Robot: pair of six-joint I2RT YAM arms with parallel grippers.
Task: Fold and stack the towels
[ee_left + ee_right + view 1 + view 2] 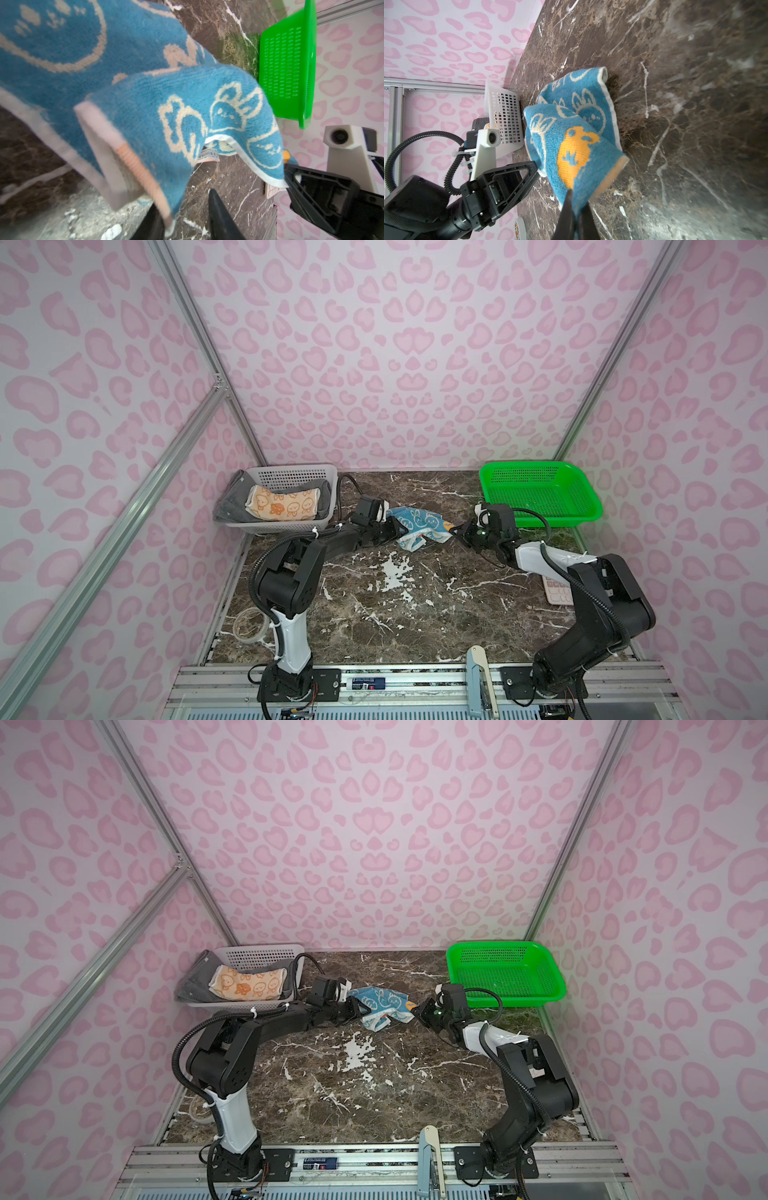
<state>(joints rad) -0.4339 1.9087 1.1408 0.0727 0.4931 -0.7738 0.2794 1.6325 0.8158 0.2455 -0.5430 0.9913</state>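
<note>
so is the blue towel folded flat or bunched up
bunched up, not folded: the blue towel is crumpled, edges curling over itself, one corner pinched in the right gripper

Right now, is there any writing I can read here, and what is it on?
"BIT": cream letters woven into the blue towel.
Tag on that towel: print too small to read.
Rail label: too blurred.
Pink keypad: keys too small.

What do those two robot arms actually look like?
Left arm and right arm: chunky black joints, one white section each, ribbed black hoses held by white zip ties, a white camera block near each wrist, and pointed black triangular jaws.
</note>
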